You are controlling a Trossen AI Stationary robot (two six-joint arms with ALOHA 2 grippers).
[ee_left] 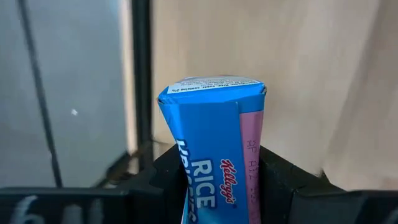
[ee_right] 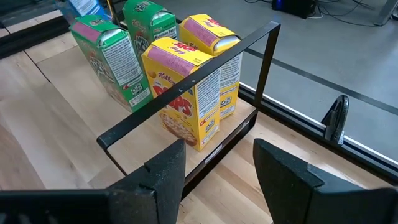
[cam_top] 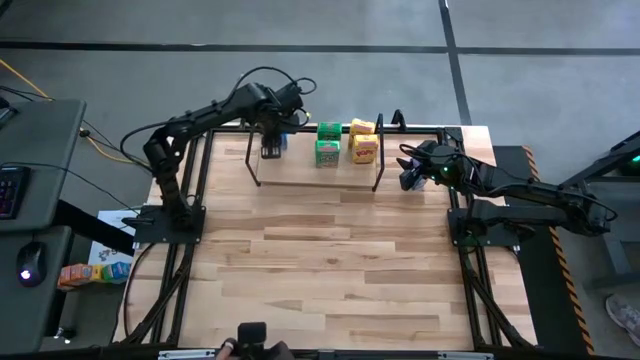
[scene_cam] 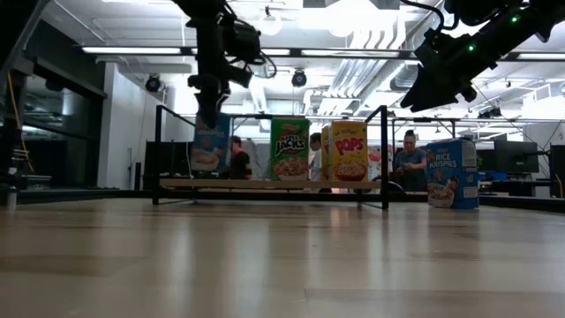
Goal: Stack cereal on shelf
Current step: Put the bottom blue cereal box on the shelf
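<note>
My left gripper (cam_top: 270, 140) is at the shelf's left end, shut on a blue Rice Krispies box (ee_left: 208, 149). In the low view that box (scene_cam: 210, 146) hangs just over the shelf's pale plank (scene_cam: 265, 184). Two green boxes (cam_top: 327, 143) and two yellow boxes (cam_top: 364, 140) stand upright on their bases on the plank, between the black wire hoops (ee_right: 186, 81). A second blue box (scene_cam: 452, 172) stands on the table right of the shelf. My right gripper (ee_right: 217, 149) is open and hovers above that box, beside the right hoop. My left gripper pinches the blue box between its two fingers (ee_left: 280, 177), which sit on opposite sides of its upper part (ee_left: 205, 180). The fingers come from above, pointing down. The box hangs upright below them; whether its bottom (scene_cam: 210, 170) touches the plank I cannot tell.
The wide plank tabletop (cam_top: 320, 270) lies bare in front of the shelf. A black clip-like piece (ee_right: 336, 121) stands at the table's far edge behind the shelf. People (scene_cam: 410, 159) sit in the room beyond the table. A desk with mouse and blocks (cam_top: 85, 270) is off the table's left.
</note>
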